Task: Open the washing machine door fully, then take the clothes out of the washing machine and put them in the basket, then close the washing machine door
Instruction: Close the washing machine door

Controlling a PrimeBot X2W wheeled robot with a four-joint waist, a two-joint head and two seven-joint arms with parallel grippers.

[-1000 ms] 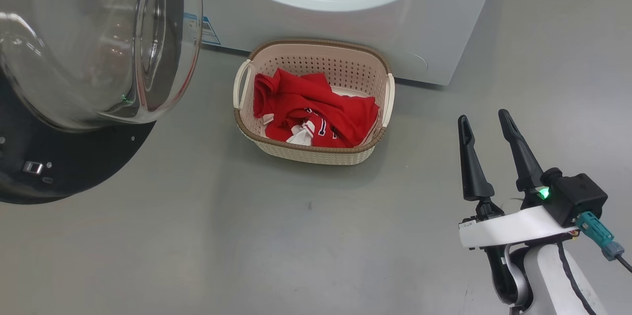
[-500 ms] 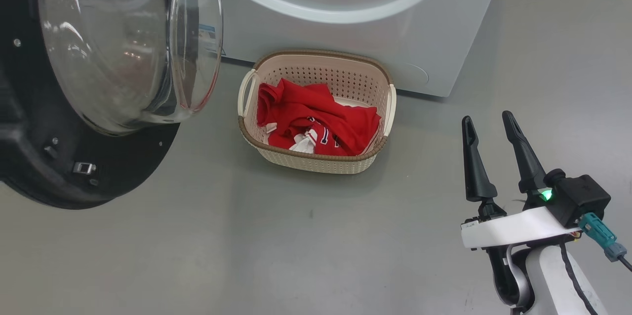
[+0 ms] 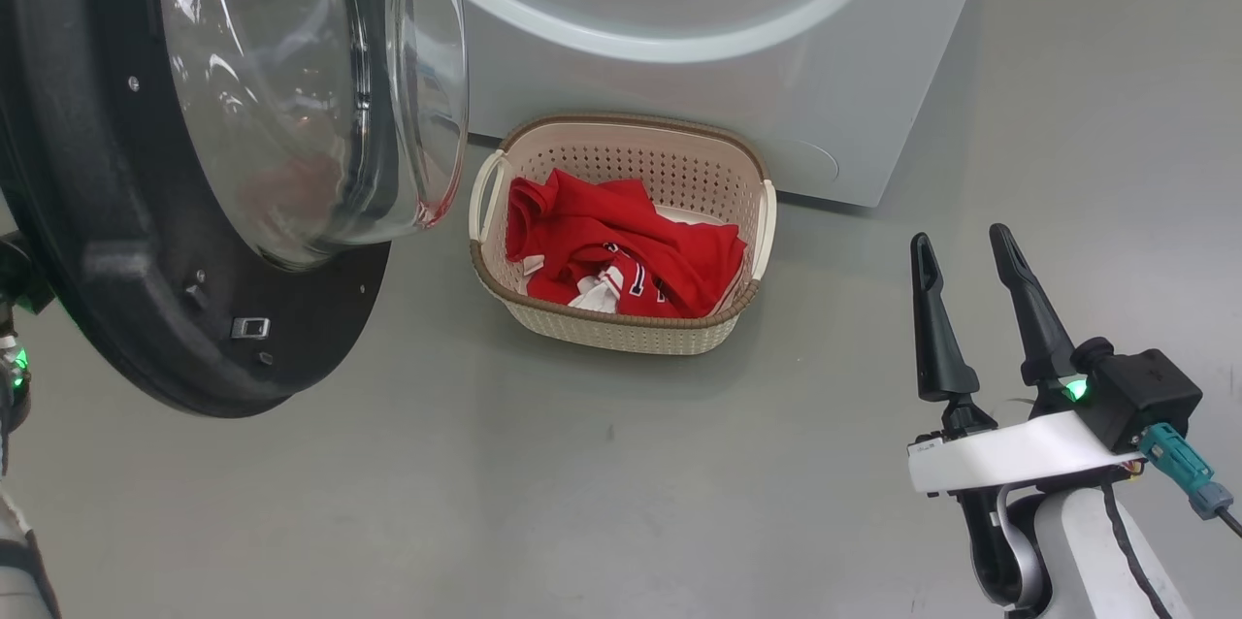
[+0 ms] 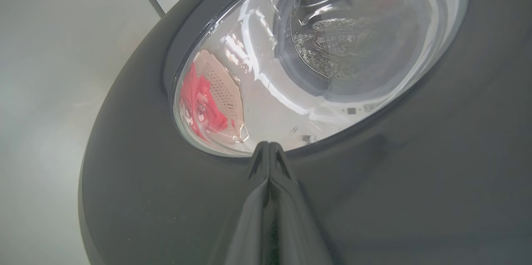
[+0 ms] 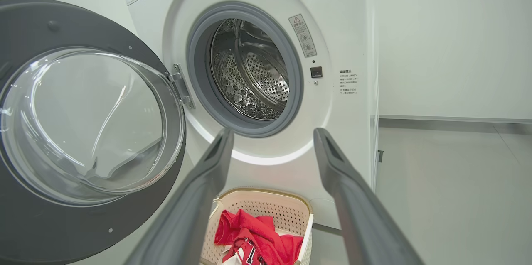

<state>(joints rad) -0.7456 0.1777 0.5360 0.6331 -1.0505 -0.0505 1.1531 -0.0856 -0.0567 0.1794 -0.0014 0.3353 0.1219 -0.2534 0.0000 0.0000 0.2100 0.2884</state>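
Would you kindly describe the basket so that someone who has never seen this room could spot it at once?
Find the big white washing machine; on the grey floor just in front of it, beside the open washing machine door, sits the basket. It is small, cream and perforated, with a brown rim and white handles, and it alone holds the red clothes.

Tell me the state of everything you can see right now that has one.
washing machine door, open, swung partway out.
drum, no clothes seen inside.
basket, upright on the floor before the washing machine.
clothes, heaped in the basket.
left end effector, shut, tips at the door's rim.
right end effector, open, empty.
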